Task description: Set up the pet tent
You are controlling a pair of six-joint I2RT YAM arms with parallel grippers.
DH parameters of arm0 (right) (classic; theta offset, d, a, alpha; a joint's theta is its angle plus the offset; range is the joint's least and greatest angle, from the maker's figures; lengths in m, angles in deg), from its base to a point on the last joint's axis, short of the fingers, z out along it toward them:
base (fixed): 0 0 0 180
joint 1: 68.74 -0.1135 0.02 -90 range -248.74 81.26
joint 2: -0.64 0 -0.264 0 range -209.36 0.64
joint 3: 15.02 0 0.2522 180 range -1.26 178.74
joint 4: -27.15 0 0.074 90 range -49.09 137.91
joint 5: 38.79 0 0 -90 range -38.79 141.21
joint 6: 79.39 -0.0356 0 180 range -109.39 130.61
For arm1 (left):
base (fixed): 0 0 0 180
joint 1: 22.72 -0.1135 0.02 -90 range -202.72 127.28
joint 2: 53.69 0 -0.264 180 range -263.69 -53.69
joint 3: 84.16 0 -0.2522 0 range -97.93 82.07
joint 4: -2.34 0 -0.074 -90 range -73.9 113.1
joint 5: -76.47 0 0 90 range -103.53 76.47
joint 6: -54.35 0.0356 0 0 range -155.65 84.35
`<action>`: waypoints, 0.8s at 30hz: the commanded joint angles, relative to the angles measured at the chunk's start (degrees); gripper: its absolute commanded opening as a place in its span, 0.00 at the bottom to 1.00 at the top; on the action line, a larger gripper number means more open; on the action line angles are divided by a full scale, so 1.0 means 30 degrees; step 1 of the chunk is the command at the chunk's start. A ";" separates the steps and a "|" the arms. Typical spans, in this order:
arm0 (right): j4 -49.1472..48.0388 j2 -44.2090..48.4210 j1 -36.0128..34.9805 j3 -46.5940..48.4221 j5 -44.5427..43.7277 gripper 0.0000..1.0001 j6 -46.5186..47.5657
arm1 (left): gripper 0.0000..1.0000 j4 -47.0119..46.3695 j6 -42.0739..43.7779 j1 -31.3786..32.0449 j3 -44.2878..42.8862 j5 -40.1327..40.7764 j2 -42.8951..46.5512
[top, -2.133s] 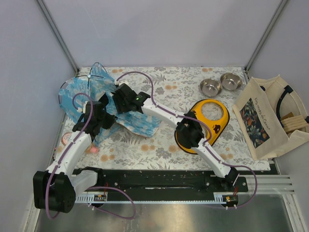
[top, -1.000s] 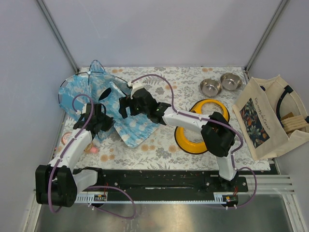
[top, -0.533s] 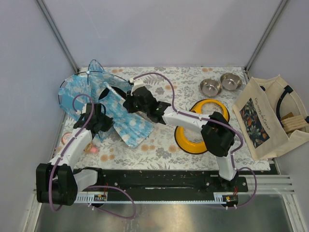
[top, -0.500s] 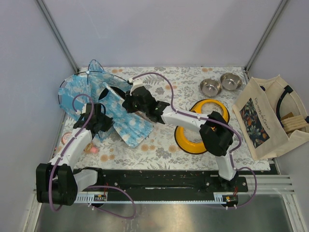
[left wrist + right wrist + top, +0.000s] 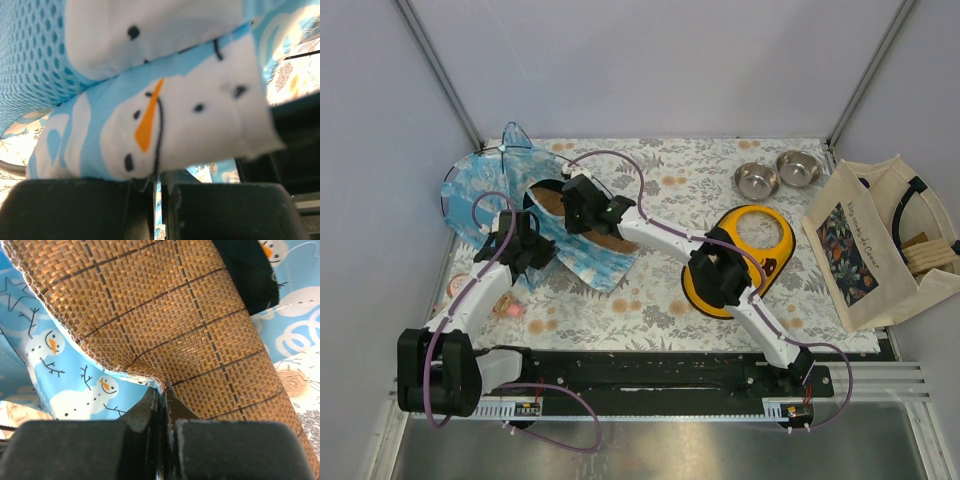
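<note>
The pet tent (image 5: 480,185) lies slumped at the back left, light-blue snowman print with a thin black pole (image 5: 510,130) arching above it. In front of it lies a printed sheet (image 5: 590,262) with a brown woven back (image 5: 190,315), partly turned over. My right gripper (image 5: 572,202) (image 5: 161,390) is shut on that sheet's stitched edge. At the fabric's left side, my left gripper (image 5: 527,248) (image 5: 160,175) is shut with a thin strip of blue print between its jaws. Padded snowman fabric (image 5: 165,120) drapes over it, and blue mesh (image 5: 30,55) shows beside it.
Two steel bowls (image 5: 757,180) (image 5: 798,168) stand at the back right. A yellow ring dish (image 5: 765,235) lies partly under my right forearm. A cream tote bag (image 5: 870,245) fills the right edge. A small pink thing (image 5: 510,311) lies near the left arm.
My right gripper closed on the sheet's edge, with the brown underside now showing. Its elbow swung over the yellow ring. The left gripper stayed put.
</note>
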 commanded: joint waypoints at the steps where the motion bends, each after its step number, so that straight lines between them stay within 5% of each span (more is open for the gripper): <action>1: 0.3586 -0.1030 -0.0202 0.3494 -0.2917 0.01 -0.0993 | 0.00 -0.1121 0.0241 0.0005 -0.0673 -0.0962 -0.0296; 12: 0.4588 -0.1942 -0.0114 0.6725 -0.5384 0.29 -0.2520 | 0.01 -0.2672 0.0270 0.0005 -0.0850 -0.1138 -0.0561; 18: 0.2043 -0.0568 -0.0114 0.3950 -0.3018 0.41 -0.0969 | 0.08 -0.3493 0.0213 0.0005 -0.0880 -0.0260 -0.0240; 24: 0.1368 0.1102 -0.0055 0.0991 -0.0846 0.57 0.0350 | 0.47 -0.4550 -0.0140 0.0004 -0.0557 -0.0051 0.0464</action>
